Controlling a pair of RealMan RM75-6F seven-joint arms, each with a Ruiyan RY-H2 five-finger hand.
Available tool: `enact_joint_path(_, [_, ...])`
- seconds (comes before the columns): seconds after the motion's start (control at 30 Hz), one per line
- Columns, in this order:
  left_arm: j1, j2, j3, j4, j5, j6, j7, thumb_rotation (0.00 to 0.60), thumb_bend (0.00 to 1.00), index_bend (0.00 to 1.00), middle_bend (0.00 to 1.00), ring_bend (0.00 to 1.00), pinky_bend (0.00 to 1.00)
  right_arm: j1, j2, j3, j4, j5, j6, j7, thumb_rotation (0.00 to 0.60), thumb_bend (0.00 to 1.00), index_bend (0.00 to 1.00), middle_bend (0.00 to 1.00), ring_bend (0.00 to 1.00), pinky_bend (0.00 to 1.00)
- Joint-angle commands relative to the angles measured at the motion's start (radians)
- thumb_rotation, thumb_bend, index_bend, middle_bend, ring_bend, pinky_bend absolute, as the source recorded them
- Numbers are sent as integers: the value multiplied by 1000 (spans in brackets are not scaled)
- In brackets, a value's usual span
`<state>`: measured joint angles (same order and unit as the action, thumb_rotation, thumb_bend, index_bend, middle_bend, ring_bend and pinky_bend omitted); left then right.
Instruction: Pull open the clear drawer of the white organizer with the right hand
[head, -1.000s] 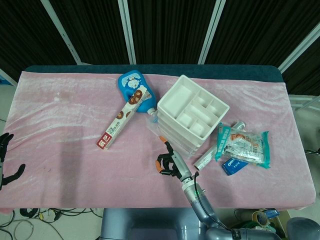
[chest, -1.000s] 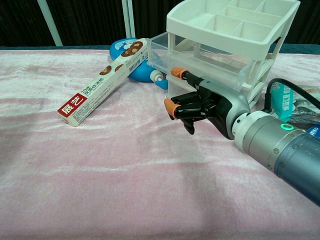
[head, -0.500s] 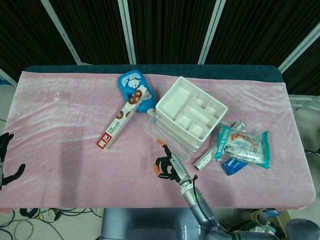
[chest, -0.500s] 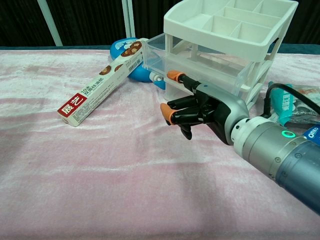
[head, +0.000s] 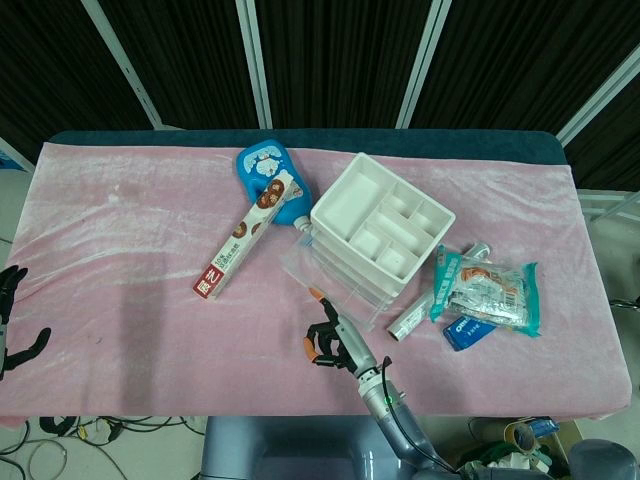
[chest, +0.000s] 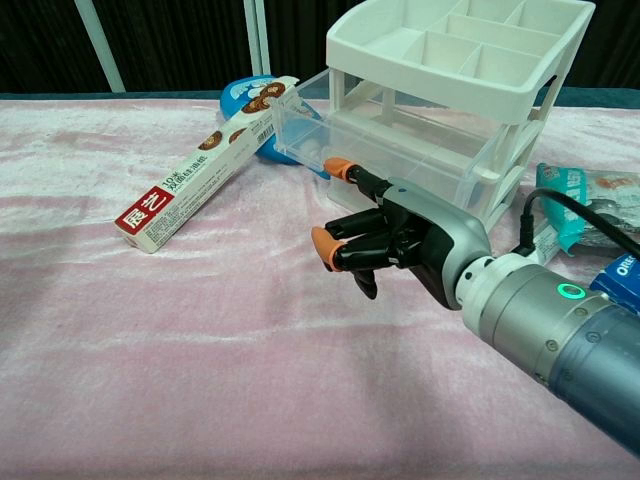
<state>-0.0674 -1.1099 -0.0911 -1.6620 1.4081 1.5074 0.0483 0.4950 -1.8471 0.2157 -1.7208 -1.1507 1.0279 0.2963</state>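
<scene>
1. The white organizer (head: 383, 232) sits a bit right of centre on the pink cloth (head: 130, 250), turned at an angle, with its open divided tray on top.
2. Its clear drawer (chest: 340, 135) sticks out of the front, towards the robot and to the left. In the chest view you can see the front lip well clear of the white frame, nearly under the end of the long snack box (chest: 208, 162).
3. The right hand (chest: 390, 235) is just in front of the drawer. One orange-tipped finger (chest: 341, 167) is stretched up and touches or hooks the drawer's lower front edge. I can't tell which.
4. The rest of the fingers are curled loosely inward with nothing in them, so it's a one-finger contact and not a proper grip.
5. The left hand (head: 12, 320) is way off at the left edge of the head view, over the cloth's edge, fingers apart and holding nothing.
6. Other stuff: a blue pouch (head: 266, 180) behind the snack box, touching it. Right of the organizer are a crinkly snack bag (head: 490, 292), a small blue packet (head: 468, 333) and a little tube (head: 408, 321).
</scene>
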Motion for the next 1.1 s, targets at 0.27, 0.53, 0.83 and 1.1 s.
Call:
enact_joint_path(0.27, [0, 0, 0, 0, -1, -1, 0, 600, 277, 82, 59, 1, 89, -8, -9, -18, -6, -13, -1, -6, 600, 463, 26, 712, 826, 763])
enact_joint_path(0.53, [0, 1, 0, -1, -3, -2, 1, 600, 277, 82, 59, 1, 89, -10, -15, -15, 4, -4, -3, -16, 600, 463, 23, 712, 826, 762])
enact_joint_path(0.83, [-1, 0, 0, -2, -4, -3, 4, 600, 277, 82, 59, 1, 89, -24, -20, -29, 24, 8, -13, -7, 600, 463, 22, 712, 826, 762])
enact_joint_path(1.1, [-2, 0, 1, -4, -4, -5, 8, 600, 277, 82, 59, 1, 89, -34, -24, -45, 36, 3, -20, -6, 600, 463, 22, 712, 826, 762])
